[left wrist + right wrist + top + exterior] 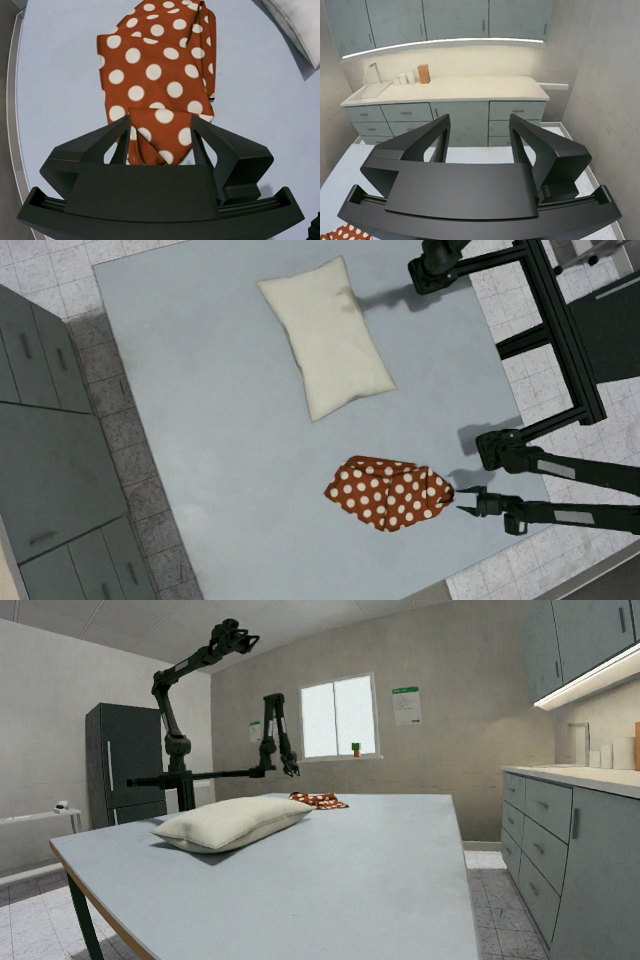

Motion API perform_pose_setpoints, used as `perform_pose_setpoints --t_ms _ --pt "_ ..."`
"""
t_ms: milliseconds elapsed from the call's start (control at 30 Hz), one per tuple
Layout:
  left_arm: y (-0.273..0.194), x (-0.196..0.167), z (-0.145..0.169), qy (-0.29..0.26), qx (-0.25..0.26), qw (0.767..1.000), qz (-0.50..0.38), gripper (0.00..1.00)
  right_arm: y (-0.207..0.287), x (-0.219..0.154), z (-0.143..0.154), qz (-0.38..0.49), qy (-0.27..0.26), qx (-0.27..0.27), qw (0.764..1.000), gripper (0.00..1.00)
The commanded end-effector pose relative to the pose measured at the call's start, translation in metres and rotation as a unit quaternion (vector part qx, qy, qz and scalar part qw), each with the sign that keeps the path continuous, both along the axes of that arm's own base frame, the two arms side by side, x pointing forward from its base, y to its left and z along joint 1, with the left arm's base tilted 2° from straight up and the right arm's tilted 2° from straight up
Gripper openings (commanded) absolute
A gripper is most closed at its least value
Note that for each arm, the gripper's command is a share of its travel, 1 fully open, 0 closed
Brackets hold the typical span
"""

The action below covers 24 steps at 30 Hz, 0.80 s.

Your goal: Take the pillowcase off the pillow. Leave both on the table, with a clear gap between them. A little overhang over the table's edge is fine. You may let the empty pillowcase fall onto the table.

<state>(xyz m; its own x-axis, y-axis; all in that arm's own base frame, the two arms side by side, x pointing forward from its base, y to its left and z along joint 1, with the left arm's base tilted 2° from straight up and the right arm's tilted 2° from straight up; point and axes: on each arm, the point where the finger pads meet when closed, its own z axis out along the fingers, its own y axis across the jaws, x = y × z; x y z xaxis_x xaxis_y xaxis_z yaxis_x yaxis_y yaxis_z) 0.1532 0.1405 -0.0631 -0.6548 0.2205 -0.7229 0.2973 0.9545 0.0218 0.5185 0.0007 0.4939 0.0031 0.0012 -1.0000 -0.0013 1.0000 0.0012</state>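
The bare cream pillow (332, 340) (230, 822) (305, 20) lies flat on the table (200, 365) (350, 880). The red-brown pillowcase (372, 497) (327, 802) (153, 77) (348, 232), with white dots, lies crumpled and folded on the table, apart from the pillow with bare table between them. My left gripper (458, 499) (295, 775) (160, 120) is open and empty, pointing down above the pillowcase's near end. My right gripper (255, 644) (479, 119) is open and empty, raised high above the table on the pillow's side; it is outside the top view.
The dark frame (565, 330) carrying both arms stands along one table edge. A row of grey-green cabinets (55, 450) (537, 840) (462, 124) stands beyond the opposite edge, across a strip of floor. A dark fridge (130, 760) stands behind the arms.
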Motion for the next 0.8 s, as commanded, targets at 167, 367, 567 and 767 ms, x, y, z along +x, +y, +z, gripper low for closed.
perform_pose_setpoints --t_ms 167,367,567,767 --pt "0.013 0.0 0.016 -0.004 0.019 1.0 -0.001 0.6 -0.001 0.002 0.018 0.001 -0.02 -0.005 1.0 0.6" --pt "0.015 0.0 0.025 -0.004 0.02 1.0 -0.001 0.6 -0.001 0.002 0.018 0.001 -0.02 -0.005 1.0 0.6" --pt "0.016 0.0 0.034 -0.005 0.022 1.0 -0.001 0.6 -0.001 0.002 0.018 0.001 -0.02 -0.005 1.0 0.6" --pt "0.019 0.007 0.038 0.0 0.018 1.0 -0.001 0.6 -0.001 0.002 0.018 0.0 -0.019 -0.005 1.0 0.6"
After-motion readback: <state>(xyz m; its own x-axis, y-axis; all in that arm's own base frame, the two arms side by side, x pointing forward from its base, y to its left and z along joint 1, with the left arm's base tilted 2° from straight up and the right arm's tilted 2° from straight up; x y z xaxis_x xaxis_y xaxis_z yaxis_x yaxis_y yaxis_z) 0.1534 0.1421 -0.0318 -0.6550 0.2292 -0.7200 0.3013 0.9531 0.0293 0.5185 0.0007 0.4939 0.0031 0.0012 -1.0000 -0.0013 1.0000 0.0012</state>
